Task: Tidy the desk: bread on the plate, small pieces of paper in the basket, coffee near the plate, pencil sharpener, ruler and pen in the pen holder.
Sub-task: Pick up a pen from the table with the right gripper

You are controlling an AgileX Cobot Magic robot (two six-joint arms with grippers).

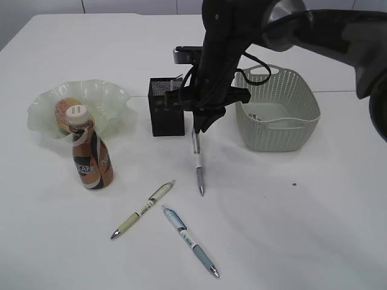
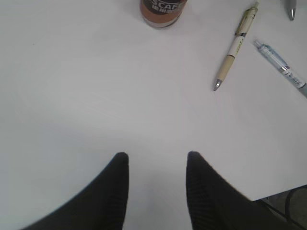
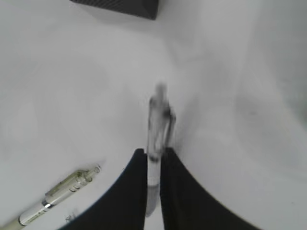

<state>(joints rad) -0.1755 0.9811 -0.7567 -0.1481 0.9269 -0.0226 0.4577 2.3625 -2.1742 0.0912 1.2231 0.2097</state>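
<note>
Jaws of right gripper [image 3: 153, 160] pinch the pen [image 3: 157, 139] (end-on).

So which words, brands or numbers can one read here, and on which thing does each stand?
"CAFE": part of a brand on the coffee bottle, exterior view.
"SCAF": the same label cut off by the frame's top edge, bottle's base, left wrist view.
Beige pen: dark print on the barrel, too small to read.
Blue pen: print too small to read.
Pen in the right gripper: blurred, unreadable.
</note>
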